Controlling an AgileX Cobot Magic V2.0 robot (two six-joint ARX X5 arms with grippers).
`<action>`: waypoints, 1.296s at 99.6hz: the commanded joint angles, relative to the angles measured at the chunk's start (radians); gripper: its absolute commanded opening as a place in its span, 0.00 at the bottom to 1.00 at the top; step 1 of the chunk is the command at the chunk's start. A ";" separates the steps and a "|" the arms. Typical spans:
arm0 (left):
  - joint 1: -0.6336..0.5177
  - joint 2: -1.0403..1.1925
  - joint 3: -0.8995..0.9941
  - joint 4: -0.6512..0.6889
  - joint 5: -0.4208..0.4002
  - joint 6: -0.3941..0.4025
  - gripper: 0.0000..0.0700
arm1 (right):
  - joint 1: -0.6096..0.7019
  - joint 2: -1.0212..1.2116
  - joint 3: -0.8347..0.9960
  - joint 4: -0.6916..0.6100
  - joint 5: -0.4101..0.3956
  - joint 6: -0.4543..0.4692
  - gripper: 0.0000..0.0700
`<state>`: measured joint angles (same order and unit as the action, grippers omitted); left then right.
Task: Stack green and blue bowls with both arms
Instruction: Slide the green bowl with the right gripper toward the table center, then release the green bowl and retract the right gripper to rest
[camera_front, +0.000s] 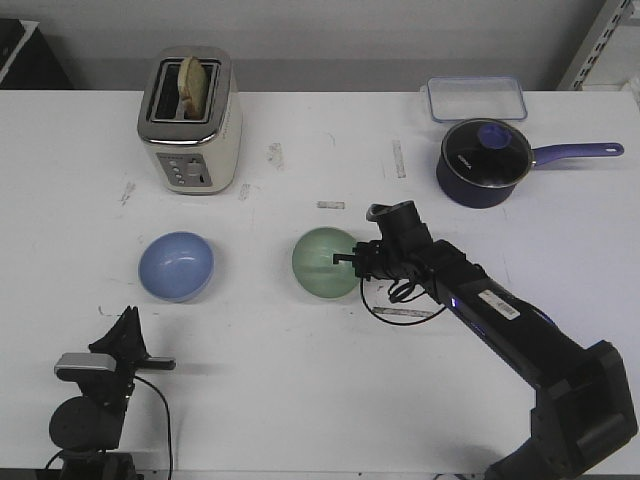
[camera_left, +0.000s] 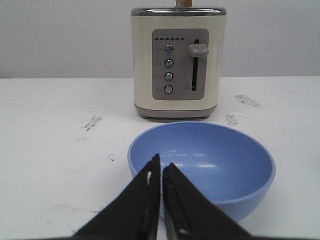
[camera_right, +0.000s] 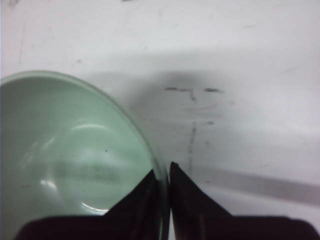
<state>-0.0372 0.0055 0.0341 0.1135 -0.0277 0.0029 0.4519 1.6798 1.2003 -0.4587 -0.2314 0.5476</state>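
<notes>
The green bowl (camera_front: 322, 262) sits mid-table and looks slightly tilted. My right gripper (camera_front: 347, 260) is shut on its right rim, one finger inside and one outside. This shows in the right wrist view, where the bowl (camera_right: 65, 150) is pinched at the gripper (camera_right: 161, 172). The blue bowl (camera_front: 176, 265) stands upright to the left. My left gripper (camera_front: 128, 314) is shut and empty, a little short of the blue bowl's near side. In the left wrist view the shut gripper (camera_left: 161, 163) points at the blue bowl (camera_left: 220, 160).
A cream toaster (camera_front: 190, 122) with bread in it stands behind the blue bowl and also shows in the left wrist view (camera_left: 178, 60). A dark navy saucepan (camera_front: 486, 162) with a long handle and a clear lidded box (camera_front: 476, 98) stand at the back right.
</notes>
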 joint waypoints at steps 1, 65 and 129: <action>0.000 -0.001 -0.021 0.015 -0.002 0.009 0.00 | 0.006 0.032 0.018 0.006 0.005 0.015 0.00; 0.000 -0.001 -0.021 0.015 -0.002 0.009 0.00 | -0.061 -0.138 0.016 0.016 0.083 -0.156 0.49; 0.000 -0.001 -0.021 0.015 -0.002 0.009 0.00 | -0.240 -0.531 -0.256 0.185 0.318 -0.523 0.01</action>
<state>-0.0372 0.0051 0.0341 0.1135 -0.0277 0.0029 0.2222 1.1797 0.9775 -0.3050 0.0834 0.0399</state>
